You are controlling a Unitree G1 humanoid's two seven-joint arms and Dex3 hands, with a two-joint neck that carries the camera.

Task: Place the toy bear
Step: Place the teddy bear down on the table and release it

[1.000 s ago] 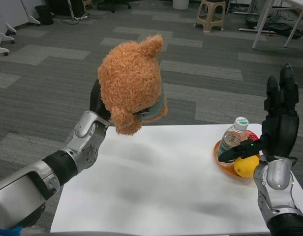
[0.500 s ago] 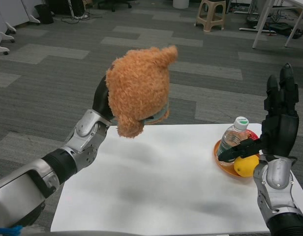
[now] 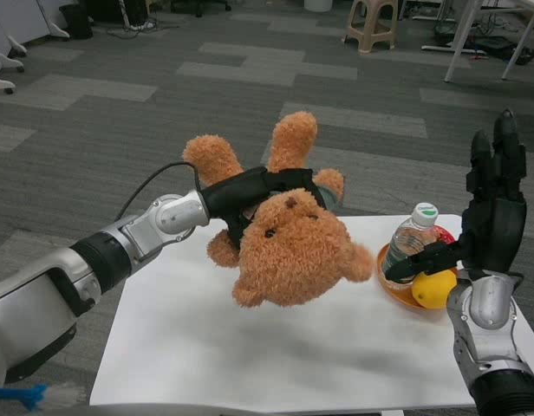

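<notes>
Left robot hand [image 3: 250,192] grips the toy bear [image 3: 289,234], head-down above the bench [image 3: 198,347].
Right robot hand [image 3: 488,225] upright, fingers spread, holding nothing.

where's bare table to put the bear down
The white table is bare along its near edge and left side, under and in front of the bear held by the left hand. The right side is crowded: orange bowl, bottle, lemon, right hand.
</notes>
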